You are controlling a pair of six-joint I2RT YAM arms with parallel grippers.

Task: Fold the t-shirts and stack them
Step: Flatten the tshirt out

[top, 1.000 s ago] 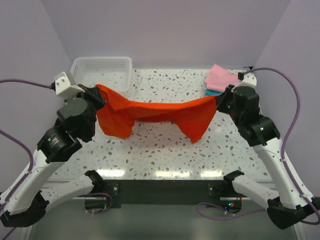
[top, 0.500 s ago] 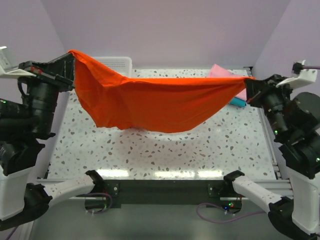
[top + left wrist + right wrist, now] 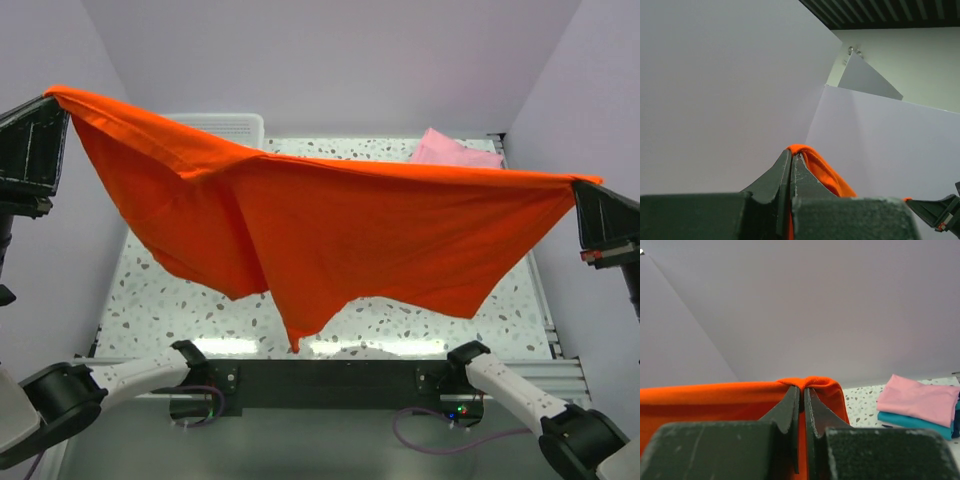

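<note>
The orange-red t-shirt (image 3: 330, 230) hangs spread wide, high above the table, held by two corners. At the upper left my left gripper (image 3: 55, 98) is shut on one corner; the cloth (image 3: 820, 172) pokes out past its tips (image 3: 791, 156). My right gripper (image 3: 588, 185) at the far right is shut on the other corner, with cloth (image 3: 715, 395) pinched between its fingers (image 3: 802, 389). A folded light pink t-shirt (image 3: 917, 400) lies on a folded teal t-shirt (image 3: 912, 421) at the back right of the table; only the pink one (image 3: 450, 152) shows from above.
A white mesh basket (image 3: 235, 125) stands at the back left, mostly hidden behind the hanging shirt. The speckled tabletop (image 3: 180, 310) shows below the cloth. Pale walls close in the back and both sides.
Both arms have risen and moved apart, lifting the orange-red shirt from a sagging strip near the table to a wide sheet stretched high toward the camera.
</note>
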